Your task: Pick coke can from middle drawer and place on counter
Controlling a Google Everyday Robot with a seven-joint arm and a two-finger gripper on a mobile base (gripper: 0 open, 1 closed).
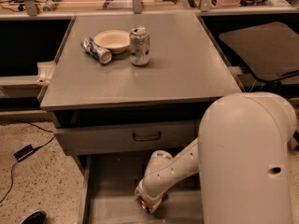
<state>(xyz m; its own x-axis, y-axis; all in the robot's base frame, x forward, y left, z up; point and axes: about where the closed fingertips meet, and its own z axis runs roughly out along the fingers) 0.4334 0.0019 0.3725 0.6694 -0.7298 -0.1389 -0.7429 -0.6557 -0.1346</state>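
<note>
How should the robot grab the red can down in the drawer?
Around its round sides, coming down from above. The coke can sits low on the floor of the middle drawer, whose walls block the sides, so only the top is open. The gripper is right over it, hiding most of it.

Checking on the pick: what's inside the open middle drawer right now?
The gripper reaches down into the middle drawer, over a sliver of red-orange, likely the coke can. The arm hides the rest of it and the drawer's right side.
</note>
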